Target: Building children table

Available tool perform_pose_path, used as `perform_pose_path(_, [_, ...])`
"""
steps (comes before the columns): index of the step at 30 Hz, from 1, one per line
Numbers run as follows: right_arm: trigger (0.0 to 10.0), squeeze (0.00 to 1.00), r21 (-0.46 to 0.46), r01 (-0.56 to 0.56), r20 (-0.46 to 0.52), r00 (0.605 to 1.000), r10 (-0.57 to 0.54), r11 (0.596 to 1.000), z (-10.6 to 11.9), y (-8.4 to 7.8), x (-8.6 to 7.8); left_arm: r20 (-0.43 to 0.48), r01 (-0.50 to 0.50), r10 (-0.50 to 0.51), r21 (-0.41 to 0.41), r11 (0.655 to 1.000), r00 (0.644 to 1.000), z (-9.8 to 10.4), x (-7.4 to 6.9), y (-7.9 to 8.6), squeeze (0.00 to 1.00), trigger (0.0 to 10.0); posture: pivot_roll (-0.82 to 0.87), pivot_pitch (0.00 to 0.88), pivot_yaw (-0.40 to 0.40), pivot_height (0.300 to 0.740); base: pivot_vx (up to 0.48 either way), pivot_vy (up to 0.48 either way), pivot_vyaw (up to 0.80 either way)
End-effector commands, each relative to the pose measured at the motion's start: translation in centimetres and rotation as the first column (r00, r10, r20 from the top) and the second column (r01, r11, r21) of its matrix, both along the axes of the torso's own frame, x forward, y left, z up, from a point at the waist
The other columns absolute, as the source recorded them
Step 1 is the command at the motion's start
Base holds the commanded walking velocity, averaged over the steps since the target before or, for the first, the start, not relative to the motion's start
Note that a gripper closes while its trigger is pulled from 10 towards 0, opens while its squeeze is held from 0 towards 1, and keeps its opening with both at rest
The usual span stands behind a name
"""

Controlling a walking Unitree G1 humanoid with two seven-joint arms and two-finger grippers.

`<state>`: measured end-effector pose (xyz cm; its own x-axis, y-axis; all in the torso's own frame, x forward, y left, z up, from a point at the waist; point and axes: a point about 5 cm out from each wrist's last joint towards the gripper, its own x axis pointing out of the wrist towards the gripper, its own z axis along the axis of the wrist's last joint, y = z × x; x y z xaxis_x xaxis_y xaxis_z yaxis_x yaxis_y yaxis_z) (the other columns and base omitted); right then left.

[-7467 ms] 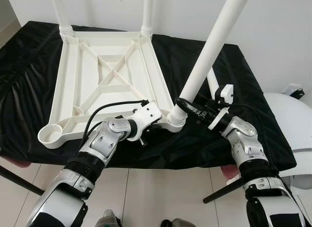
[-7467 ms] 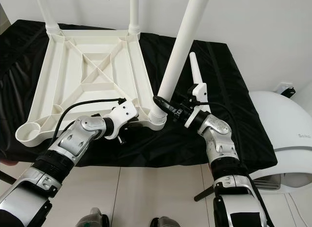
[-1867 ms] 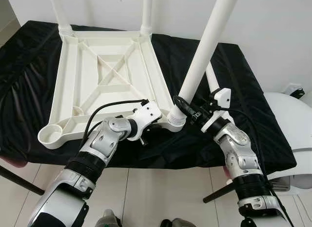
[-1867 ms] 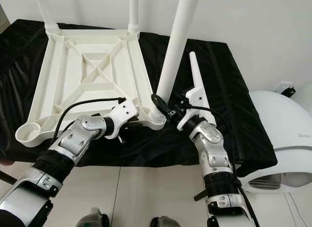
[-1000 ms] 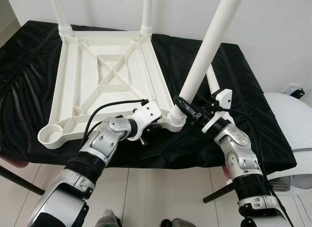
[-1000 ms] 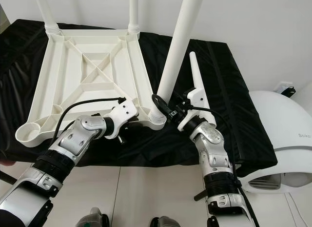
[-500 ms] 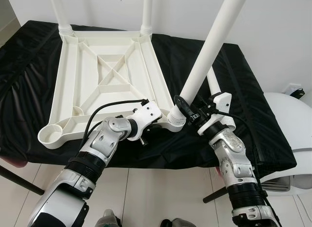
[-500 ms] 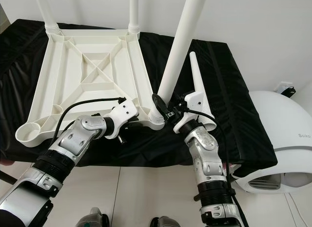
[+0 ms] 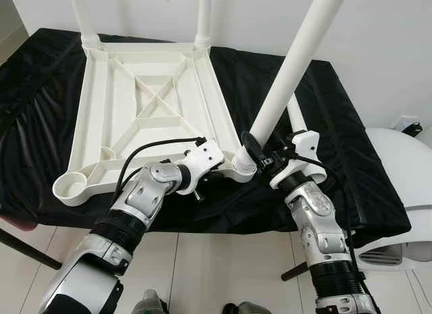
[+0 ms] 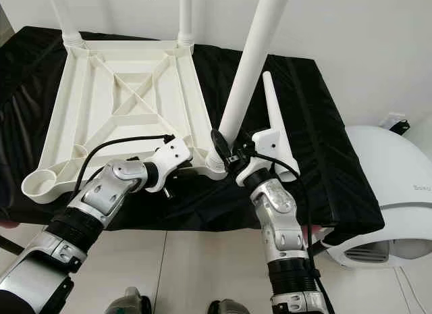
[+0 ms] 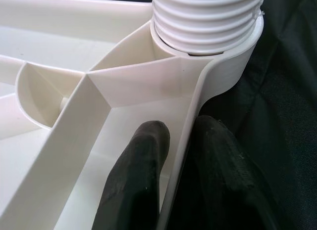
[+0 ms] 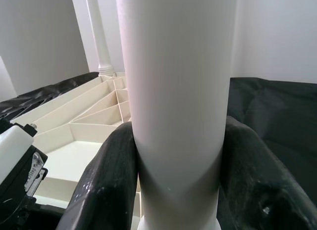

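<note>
head views downward, wrist views close

Table leg [image 9: 297, 57] tops beyond the upper edge

Right arm swung inward from its outboard position until the forearm stood nearly straight below the right gripper [image 9: 251, 146], which kept its clamp on the table leg [image 9: 289, 71]. Wrist rolled, so the white housing ended up on top. Leg tilt wavered slightly: steeper mid-interval, then leaning right again at the socket [image 9: 241, 168].
</note>
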<state>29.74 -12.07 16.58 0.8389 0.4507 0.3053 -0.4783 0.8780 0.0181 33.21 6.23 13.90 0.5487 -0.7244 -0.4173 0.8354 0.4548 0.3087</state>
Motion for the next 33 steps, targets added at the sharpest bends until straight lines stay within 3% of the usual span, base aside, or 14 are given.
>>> perform_pose_path(1, [10.0, 0.00, -0.010, -0.048, -0.065, 0.997, 0.047, 0.999, -1.3, 1.3, -0.4, 0.086, 0.032, -0.026, -0.059, 0.998, 0.996, 2.2, 0.0, -1.3, 0.00, 10.0, 0.03, 0.047, -0.073, 0.740, 0.000, 0.000, 0.00])
perform_pose_path(25, [10.0, 0.00, -0.037, 0.104, -0.055, 0.993, -0.106, 0.994, -1.1, 2.5, -1.3, 0.088, 0.036, -0.030, -0.062, 0.997, 0.996, 2.4, -0.1, -1.5, 0.00, 10.0, 0.03, 0.053, -0.074, 0.740, 0.000, 0.000, 0.00])
perform_pose_path(33, [10.0, 0.00, -0.028, 0.203, -0.067, 0.977, -0.204, 0.979, -1.1, 2.2, -1.4, 0.085, 0.039, -0.034, -0.064, 0.997, 0.996, 2.4, -0.1, -1.6, 0.00, 10.0, 0.03, 0.056, -0.071, 0.740, 0.000, 0.000, 0.00])
